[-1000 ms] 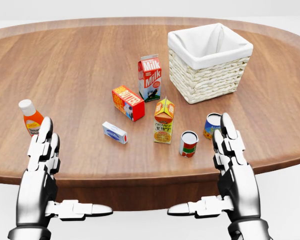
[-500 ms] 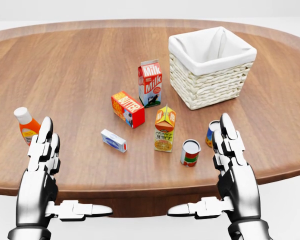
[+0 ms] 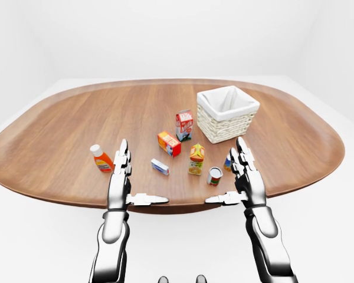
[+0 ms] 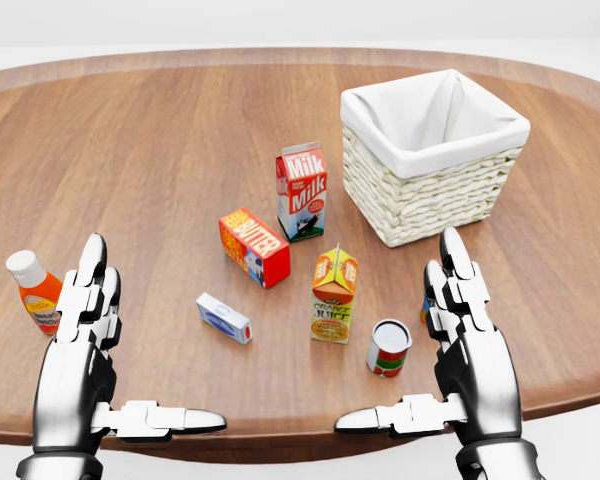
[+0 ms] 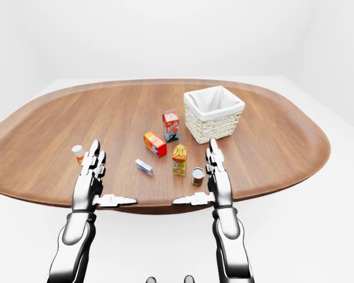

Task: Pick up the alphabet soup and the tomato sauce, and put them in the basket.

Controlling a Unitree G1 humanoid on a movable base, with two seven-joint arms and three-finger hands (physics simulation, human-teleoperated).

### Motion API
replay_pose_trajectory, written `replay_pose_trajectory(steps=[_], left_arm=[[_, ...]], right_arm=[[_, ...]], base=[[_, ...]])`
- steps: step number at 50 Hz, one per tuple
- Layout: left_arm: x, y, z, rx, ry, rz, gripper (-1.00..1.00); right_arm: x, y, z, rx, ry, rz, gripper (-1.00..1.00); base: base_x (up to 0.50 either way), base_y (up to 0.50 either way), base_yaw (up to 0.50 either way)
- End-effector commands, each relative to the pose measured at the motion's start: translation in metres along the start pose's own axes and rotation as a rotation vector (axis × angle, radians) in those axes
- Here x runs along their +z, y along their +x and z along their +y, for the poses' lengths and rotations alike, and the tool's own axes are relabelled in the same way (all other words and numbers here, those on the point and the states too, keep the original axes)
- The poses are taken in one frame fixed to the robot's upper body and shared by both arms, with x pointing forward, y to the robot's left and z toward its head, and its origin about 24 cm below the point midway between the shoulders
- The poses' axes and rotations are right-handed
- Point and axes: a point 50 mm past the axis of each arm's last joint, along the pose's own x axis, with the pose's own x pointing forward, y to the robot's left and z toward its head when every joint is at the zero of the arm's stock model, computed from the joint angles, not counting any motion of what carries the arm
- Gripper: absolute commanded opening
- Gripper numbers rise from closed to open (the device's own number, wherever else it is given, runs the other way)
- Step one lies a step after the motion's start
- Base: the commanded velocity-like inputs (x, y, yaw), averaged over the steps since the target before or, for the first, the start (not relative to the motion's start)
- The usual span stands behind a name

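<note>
Left robot hand (image 4: 80, 330) released, fingers straight and pointing up-view, thumb stuck out sideways toward 3 o'clock, holding nothing. Right robot hand (image 4: 467, 335) same pose mirrored, released, thumb toward 9 o'clock, empty. Both hover over the near edge of the oval wooden bench (image 4: 160, 150), at the bottom of the head view.

Tomato sauce can (image 4: 388, 348), red label, stands upright on the bench just at 9 o'clock of the right robot hand, not touching it. Alphabet soup can (image 3: 228, 161) mostly hidden behind the right robot hand's fingers in head view; left-eye view shows a blue sliver of it just left of the fingers, upright as far as can be told. Basket (image 4: 435, 200), white-lined wicker, sits at 12 o'clock of the right robot hand, well apart from both cans.

Orange juice carton (image 4: 334, 295) upright at 10 o'clock of the tomato sauce can, near it. Milk carton (image 4: 301, 190) upright, at 9 o'clock of the basket. Butter box (image 4: 253, 247) lies at 7 o'clock of the milk carton. Small white-blue box (image 4: 224, 318) lies flat at 9 o'clock of the orange juice carton. Orange bottle (image 4: 34, 291) with white cap, upright, just at 9 o'clock of the left robot hand.
</note>
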Motion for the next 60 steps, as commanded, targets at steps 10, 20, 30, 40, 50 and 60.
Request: replay_pose_trajectory(steps=[10,20,30,40,50,60], left_arm=[[-0.0007,0.0008,0.0004,0.001,-0.002,0.002,1.00],[-0.0003,0.0013,0.0015,0.009,-0.005,0.000,1.00],[0.0003,0.0006,0.0011,0.007,-0.006,-0.002,1.00],[-0.0021,0.0007,0.0012,0.007,-0.012,0.008,1.00],[-0.0030,0.0011,0.0005,0.003,-0.013,0.012,1.00],[-0.0027,0.0012,0.0006,0.002,-0.009,0.010,1.00]], right_arm=[[-0.0012,0.0008,0.0000,0.000,0.001,0.004,1.00],[0.0011,0.0013,-0.0002,-0.004,0.002,-0.006,1.00],[0.0000,0.0006,-0.0003,-0.002,0.003,-0.001,1.00],[0.0001,0.0002,-0.0002,-0.001,0.004,-0.001,1.00],[-0.0008,0.0004,-0.0003,0.000,0.005,0.003,1.00],[-0.0009,0.0005,-0.0002,0.001,0.005,0.003,1.00]], base=[[0.23,0.00,0.00],[0.23,0.00,0.00],[0.23,0.00,0.00],[0.23,0.00,0.00],[0.23,0.00,0.00],[0.23,0.00,0.00]])
